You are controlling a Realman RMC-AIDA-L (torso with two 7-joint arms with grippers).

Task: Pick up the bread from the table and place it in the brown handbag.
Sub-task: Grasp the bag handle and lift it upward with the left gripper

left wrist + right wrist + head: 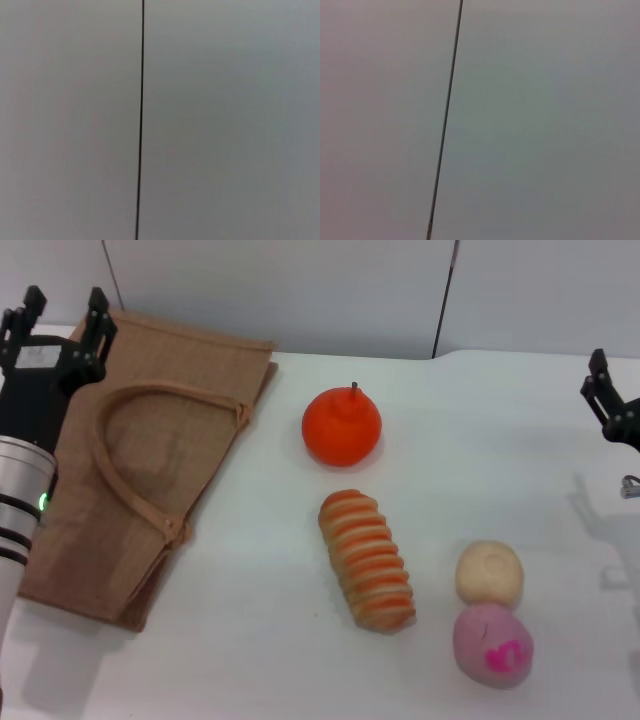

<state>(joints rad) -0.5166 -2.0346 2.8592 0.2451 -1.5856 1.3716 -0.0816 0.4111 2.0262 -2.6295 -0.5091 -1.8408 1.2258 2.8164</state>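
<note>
The bread [366, 559] lay on the table [250, 640] near its middle, its long axis running roughly toward and away from the robot, untouched by either arm. An orange fruit [342, 427] sat just beyond its far end, apart from it. To its right a small beige bun [489, 573] and a pink ball [492, 644] rested touching one another, near the loaf but clear of it. The brown handbag [150, 460] lay flat on the table's left side, its loop handles [130, 475] spread over its body, well apart from the bread. The left gripper [58, 325] hung at the left edge above the bag's far corner, its two fingers spread with nothing between them. The right gripper [610, 400] stood at the far right edge, only partly in view; it was open. Both wrist views showed only a plain grey panel [225, 120] with a dark seam [141, 120].
</note>
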